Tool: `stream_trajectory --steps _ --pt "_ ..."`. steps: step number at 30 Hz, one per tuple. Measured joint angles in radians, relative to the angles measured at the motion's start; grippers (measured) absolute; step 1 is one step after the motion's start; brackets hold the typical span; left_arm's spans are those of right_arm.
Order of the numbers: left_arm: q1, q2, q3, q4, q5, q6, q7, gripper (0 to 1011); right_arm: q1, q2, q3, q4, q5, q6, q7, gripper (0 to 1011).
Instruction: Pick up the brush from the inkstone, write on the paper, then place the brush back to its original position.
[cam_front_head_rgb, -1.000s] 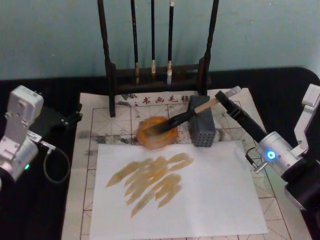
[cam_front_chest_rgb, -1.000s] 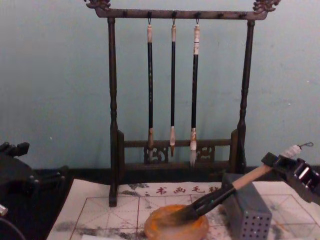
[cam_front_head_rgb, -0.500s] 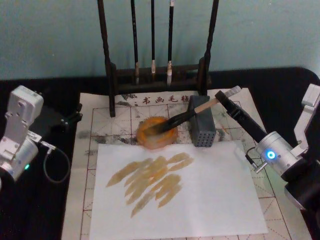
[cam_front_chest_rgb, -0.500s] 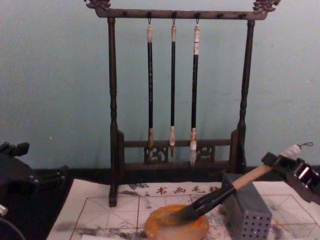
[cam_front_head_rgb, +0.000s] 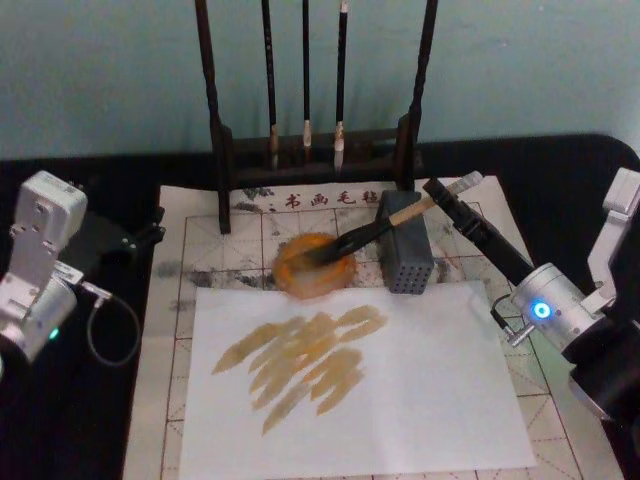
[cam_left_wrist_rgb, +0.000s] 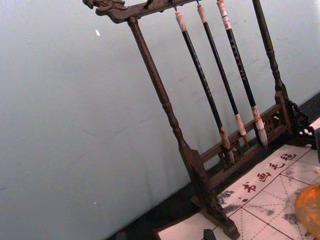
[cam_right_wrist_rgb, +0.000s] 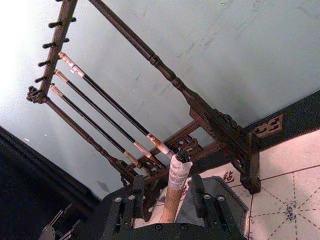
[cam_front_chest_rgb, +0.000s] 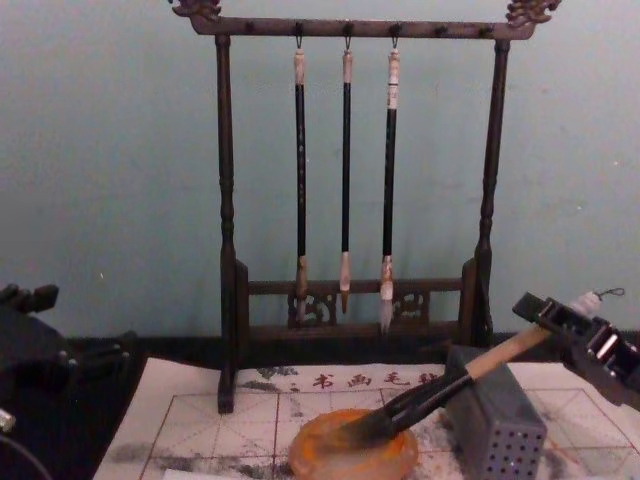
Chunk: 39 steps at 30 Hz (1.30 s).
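Right claw (cam_front_head_rgb: 446, 193) eased open; one brush (cam_front_head_rgb: 352, 240), one inkstone (cam_front_head_rgb: 292, 284).

Likely calligraphy studio: hanging-brush rack (cam_front_chest_rgb: 226, 200)

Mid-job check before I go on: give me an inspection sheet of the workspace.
Surface: black table, paper spread on it, white sheet with tan strokes on top.
Job's things: brush, bristles in inkstone, handle propped on grey block.
Clutter: rack with three thin brushes behind.
Grippers: right claw open, straddling the brush's white end; left claw idle at the paper's left edge.
Cables: looped wire left of the paper.
Surroundings: teal wall.
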Motion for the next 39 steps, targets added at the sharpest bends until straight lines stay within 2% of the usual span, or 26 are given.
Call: stream_trajectory --steps 1,2,5,9,14,24,31,39 --pt "0.0 0.0 0.0 0.0 0.0 0.0 0.0 1001 0.0 0.0 0.0 0.0 0.0 0.0 0.0 622" --pt "0.0 0.0 0.0 0.0 0.0 0.0 0.0 1001 0.0 0.0 0.0 0.0 0.0 0.0 0.0 685" --pt "0.0 0.0 0.0 0.0 0.0 0.0 0.0 1001 0.0 0.0 0.0 0.0 0.0 0.0 0.0 739" --pt "0.0 0.0 0.0 0.0 0.0 0.0 0.0 1001 0.0 0.0 0.0 0.0 0.0 0.0 0.0 889" --pt "0.0 0.0 0.0 0.0 0.0 0.0 0.0 1001 0.0 0.0 0.0 0.0 0.0 0.0 0.0 996" --pt "0.0 0.0 0.0 0.0 0.0 0.0 0.0 1001 0.0 0.0 0.001 -0.003 0.0 0.0 -0.001 1000" --pt "0.0 0.0 0.0 0.0 0.0 0.0 0.0 1001 -0.02 0.019 0.006 -0.041 -0.008 -0.004 -0.03 1000" --pt "0.0 0.0 0.0 0.0 0.0 0.0 0.0 1001 -0.069 0.08 -0.006 -0.13 -0.087 -0.024 -0.094 1000"
